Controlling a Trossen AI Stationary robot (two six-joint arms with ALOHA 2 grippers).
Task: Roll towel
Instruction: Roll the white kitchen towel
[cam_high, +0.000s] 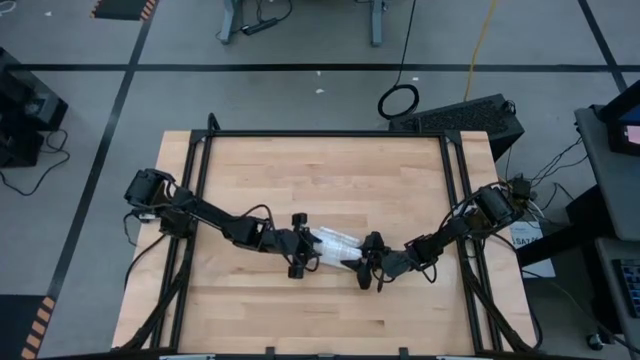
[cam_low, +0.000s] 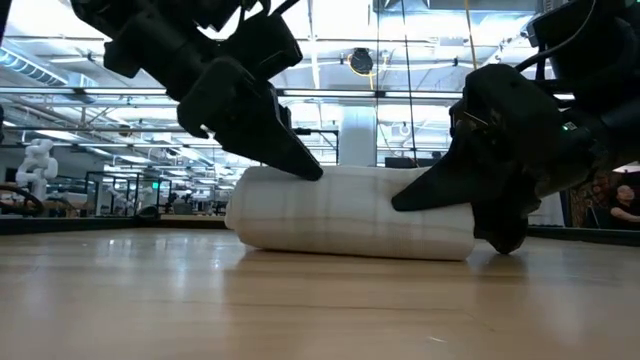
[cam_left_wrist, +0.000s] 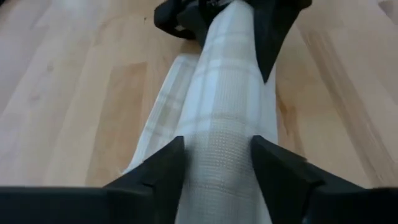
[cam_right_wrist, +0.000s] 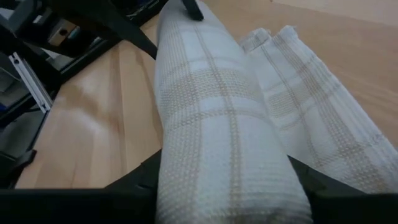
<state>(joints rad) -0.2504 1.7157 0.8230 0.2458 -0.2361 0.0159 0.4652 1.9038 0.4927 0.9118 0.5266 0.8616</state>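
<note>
The white thin cloth towel with a grey-tan plaid grid (cam_high: 335, 244) lies near the middle of the light wooden counter (cam_high: 330, 165), wound into a thick roll that rests on the wood. From the low view the roll (cam_low: 350, 222) shows as a squat cylinder lying on its side, its faint grid lines running around it. Beside the roll a flat, unrolled strip of the same cloth (cam_right_wrist: 317, 112) lies on the counter.

The left gripper (cam_high: 300, 244) is at one end of the roll: in its wrist view the two dark fingers (cam_left_wrist: 158, 171) flank the cloth, still closing on the towel (cam_left_wrist: 227, 112). The right gripper (cam_high: 368, 262) is part open around the opposite end, its dark fingers (cam_right_wrist: 143, 177) flanking the roll (cam_right_wrist: 217, 124) and touching it. Both dark arms reach inward from the counter's two sides and meet at the towel.
</note>
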